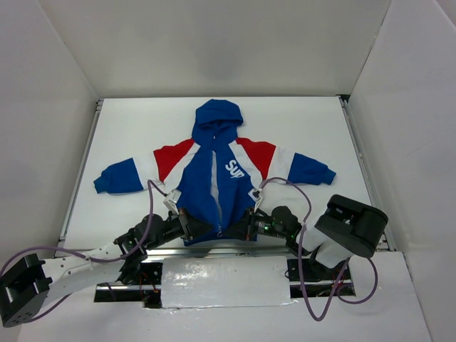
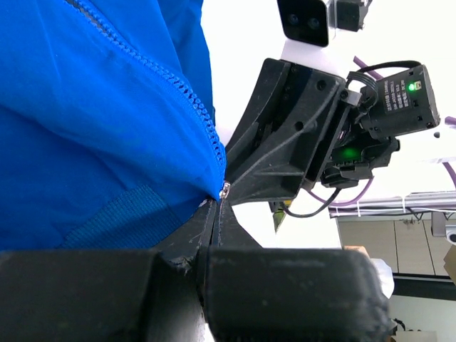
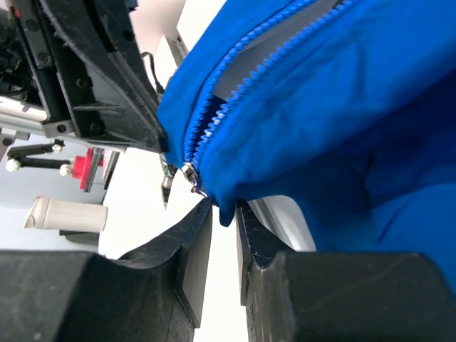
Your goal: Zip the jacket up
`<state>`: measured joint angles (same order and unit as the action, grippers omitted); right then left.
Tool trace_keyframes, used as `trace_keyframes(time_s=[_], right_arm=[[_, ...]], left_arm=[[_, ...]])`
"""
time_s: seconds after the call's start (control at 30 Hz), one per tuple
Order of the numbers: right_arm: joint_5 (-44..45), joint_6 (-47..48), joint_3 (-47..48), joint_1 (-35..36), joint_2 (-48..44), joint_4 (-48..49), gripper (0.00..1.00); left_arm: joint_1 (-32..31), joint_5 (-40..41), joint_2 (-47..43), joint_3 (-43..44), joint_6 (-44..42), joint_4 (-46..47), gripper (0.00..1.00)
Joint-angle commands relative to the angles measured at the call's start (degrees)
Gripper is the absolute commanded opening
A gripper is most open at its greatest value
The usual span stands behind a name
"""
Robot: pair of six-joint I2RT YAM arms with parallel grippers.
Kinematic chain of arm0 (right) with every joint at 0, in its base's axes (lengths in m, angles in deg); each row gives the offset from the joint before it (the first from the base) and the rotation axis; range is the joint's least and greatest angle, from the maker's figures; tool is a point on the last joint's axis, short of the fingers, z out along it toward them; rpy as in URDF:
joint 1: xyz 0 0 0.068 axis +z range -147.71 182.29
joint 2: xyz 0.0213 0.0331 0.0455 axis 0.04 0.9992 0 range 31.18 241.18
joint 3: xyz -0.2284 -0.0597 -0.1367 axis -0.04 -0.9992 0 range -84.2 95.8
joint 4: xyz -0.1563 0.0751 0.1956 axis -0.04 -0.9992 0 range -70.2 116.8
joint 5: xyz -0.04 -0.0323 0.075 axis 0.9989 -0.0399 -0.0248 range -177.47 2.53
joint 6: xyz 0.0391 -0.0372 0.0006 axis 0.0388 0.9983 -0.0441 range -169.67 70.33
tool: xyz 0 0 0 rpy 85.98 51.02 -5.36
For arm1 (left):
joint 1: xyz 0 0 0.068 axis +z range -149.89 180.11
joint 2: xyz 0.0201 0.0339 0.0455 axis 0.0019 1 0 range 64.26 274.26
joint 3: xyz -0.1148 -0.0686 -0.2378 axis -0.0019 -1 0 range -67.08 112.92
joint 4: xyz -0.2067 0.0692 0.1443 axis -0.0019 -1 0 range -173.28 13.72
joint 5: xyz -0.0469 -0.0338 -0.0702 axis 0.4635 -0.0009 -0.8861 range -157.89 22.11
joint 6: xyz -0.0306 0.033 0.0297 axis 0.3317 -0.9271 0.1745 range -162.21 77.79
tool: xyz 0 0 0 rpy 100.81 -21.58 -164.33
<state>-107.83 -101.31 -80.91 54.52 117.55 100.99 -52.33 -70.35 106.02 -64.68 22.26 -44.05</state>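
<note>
**Down at the hem, two grippers meet on a small jacket**

From above, a blue jacket [image 1: 206,192] with red shoulders lies flat on a white table [image 1: 313,128]. Its hood [image 1: 217,117] points away from the arms and its sleeves are spread to either side. The zipper [image 1: 214,185] runs down the middle of the front. The left gripper [image 1: 191,224] and the right gripper [image 1: 241,226] both reach the bottom hem, one on each side of the zipper's lower end.

On the left wrist camera, the left fingers [image 2: 231,231] are pressed together, pinching the blue hem corner where the zipper teeth end. The right gripper's black body sits just beside it.

On the right wrist camera, the right fingers [image 3: 192,235] stand a narrow gap apart, with a corner of blue fabric hanging between them. Whether they clamp it I cannot tell. A small metal slider [image 3: 189,171] sits just above.
</note>
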Motion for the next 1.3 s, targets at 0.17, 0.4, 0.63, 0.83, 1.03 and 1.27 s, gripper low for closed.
trace_keyframes(time_s=[0.17,0.4,0.63,0.83,1.03,1.27], right_arm=[[-0.3,-0.7,-1.5,-1.3,1.4,22.1,0.31],[-0.7,-0.7,-0.7,-1.3,1.4,23.7,0.36],[-0.9,-0.4,-0.1,-1.5,0.4,24.2,0.37],[-1.6,-0.3,0.3,-1.7,-0.1,25.2,0.37],[-2.8,-1.1,1.7,-1.6,0.6,26.8,0.38],[-3.2,-0.8,3.3,-1.6,-0.8,26.4,0.4]], left_arm=[[-0.2,-1.9,1.0,-1.8,-1.3,5.3,0.0],[-0.2,-2.5,2.0,-1.7,-1.2,6.4,0.0],[-0.2,-2.2,2.4,-2.2,-0.3,7.3,0.0],[-0.3,-2.1,2.5,-2.2,0.0,7.5,0.0],[-0.3,-2.3,3.1,-2.2,0.4,9.2,0.0],[-0.2,-2.6,3.9,-3.7,0.7,10.6,0.0]])
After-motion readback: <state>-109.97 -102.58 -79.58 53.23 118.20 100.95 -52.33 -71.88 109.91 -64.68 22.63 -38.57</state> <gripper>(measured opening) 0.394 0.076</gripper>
